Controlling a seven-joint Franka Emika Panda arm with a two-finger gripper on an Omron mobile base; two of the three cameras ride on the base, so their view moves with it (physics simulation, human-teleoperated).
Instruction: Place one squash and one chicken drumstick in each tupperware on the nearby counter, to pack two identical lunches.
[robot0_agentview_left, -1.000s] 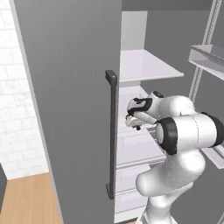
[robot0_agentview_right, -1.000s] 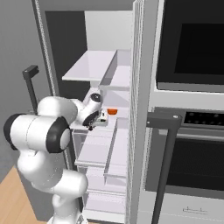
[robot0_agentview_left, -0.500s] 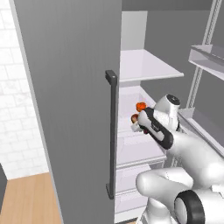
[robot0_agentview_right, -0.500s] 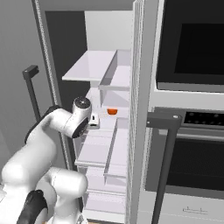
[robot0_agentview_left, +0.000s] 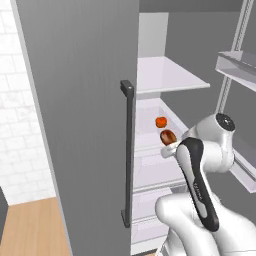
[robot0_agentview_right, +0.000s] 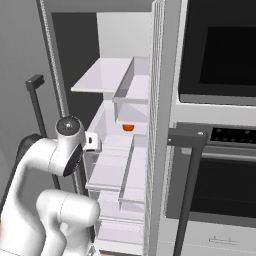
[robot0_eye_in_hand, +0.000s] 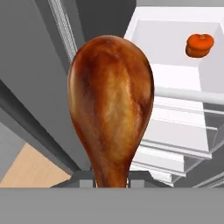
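One chicken drumstick (robot0_eye_in_hand: 111, 105) clamped thin-end in the gripper (robot0_eye_in_hand: 110, 178), plump end pointing away, in front of the open fridge (robot0_agentview_right: 117, 150). One squash (robot0_eye_in_hand: 200, 45) beyond gripper on a fridge shelf (robot0_eye_in_hand: 175, 74), well apart.

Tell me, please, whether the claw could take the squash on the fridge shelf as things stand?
Probably not yet. The path to the squash looks open, with the fridge door swung wide, but the claw is shut on a chicken drumstick, which it would need to set down first.
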